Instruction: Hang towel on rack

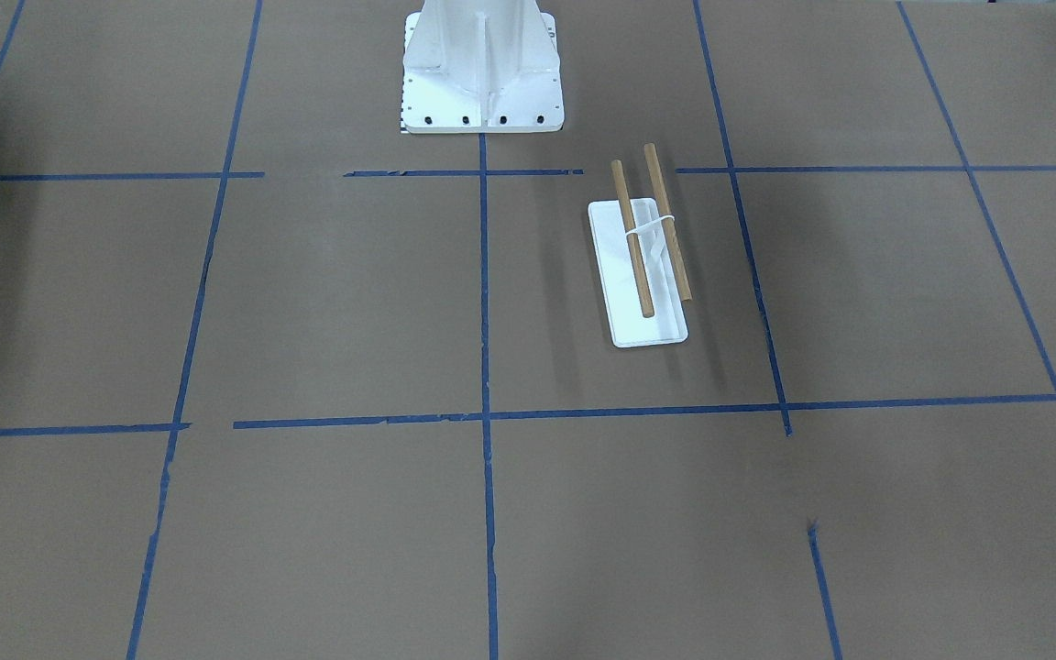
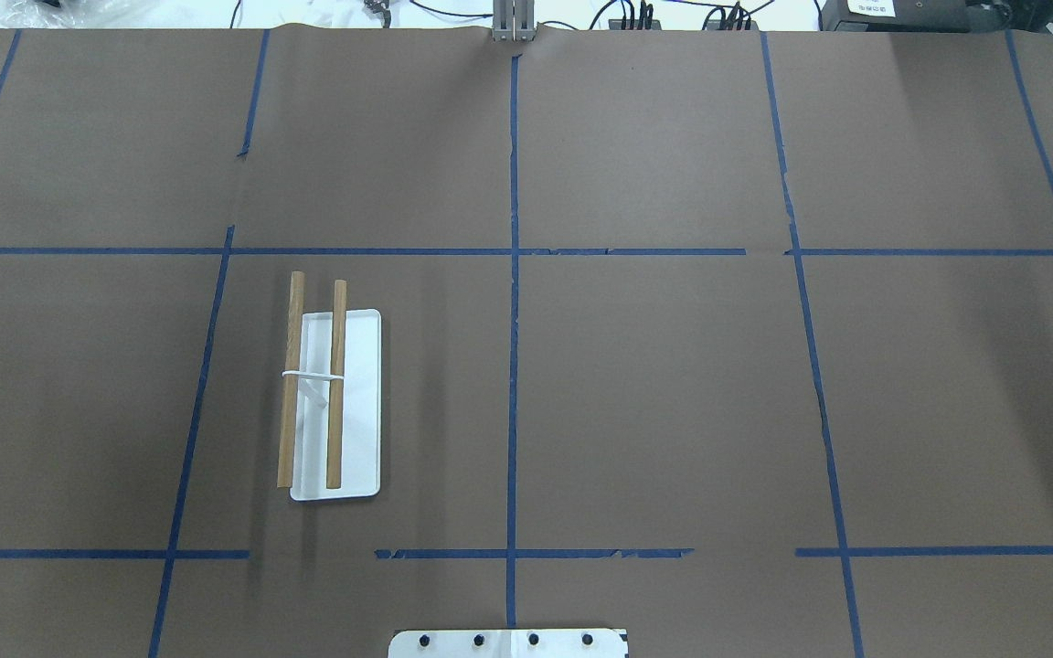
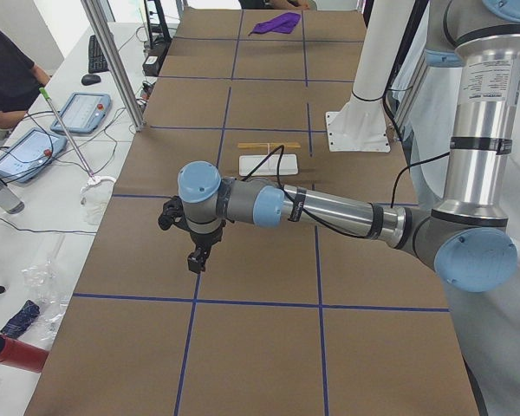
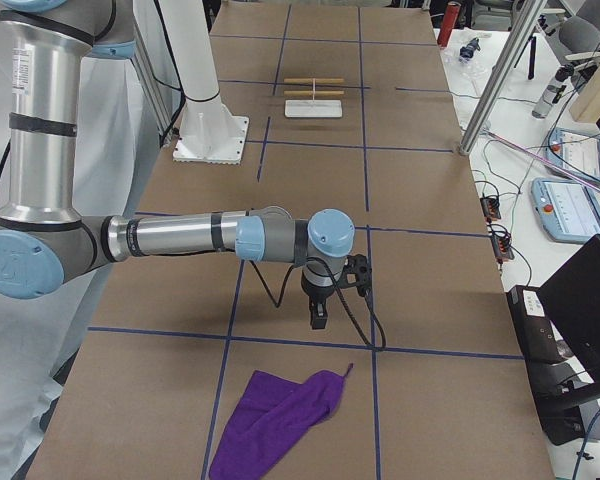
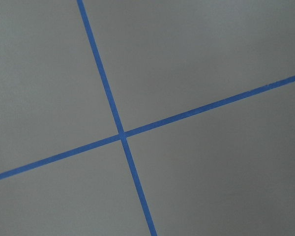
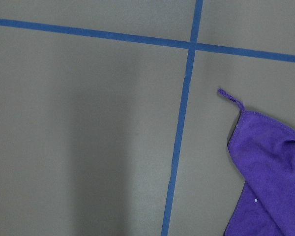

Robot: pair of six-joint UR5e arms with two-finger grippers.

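Towel (image 4: 280, 415) lies crumpled on bench (image 4: 430, 280) near right claw (image 4: 320, 320), well apart from rack (image 2: 357, 402); left claw (image 3: 197, 260), right claw: opening indiscernible

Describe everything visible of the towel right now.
The towel is purple, soft-looking cloth with a stitched hem and a small loop at one corner. It lies folded and rumpled, flat on the brown table at the end on the robot's right, far from the rack. Only the table touches it; the right gripper hangs beside it, apart.
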